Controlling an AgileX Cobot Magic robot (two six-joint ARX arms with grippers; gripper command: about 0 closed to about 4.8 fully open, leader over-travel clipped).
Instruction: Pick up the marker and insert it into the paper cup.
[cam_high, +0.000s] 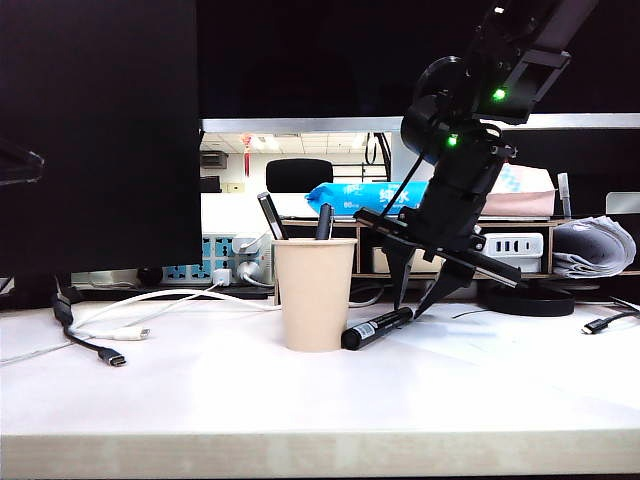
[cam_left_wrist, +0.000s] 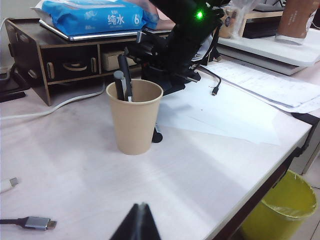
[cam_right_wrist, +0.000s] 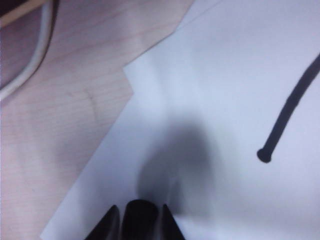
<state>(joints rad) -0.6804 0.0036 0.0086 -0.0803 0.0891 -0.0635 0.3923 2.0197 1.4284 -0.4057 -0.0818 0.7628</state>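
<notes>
Exterior view shows the right gripper (cam_high: 418, 296) straddling the marker (cam_high: 378, 328) beside the cup (cam_high: 314, 293), fingers narrowing; close squarely. Left gripper (cam_left_wrist: 140, 225) looks shut.

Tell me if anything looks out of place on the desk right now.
Only the marker: it lies flat beside the paper cup, not standing inside like the two pens. The right hand straddles its far end.

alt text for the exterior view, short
The right gripper reaches down with its fingers around the far end of the marker, which lies on the table beside the paper cup. Two pens already stand in the cup; the left gripper is just visible at the left edge.
</notes>
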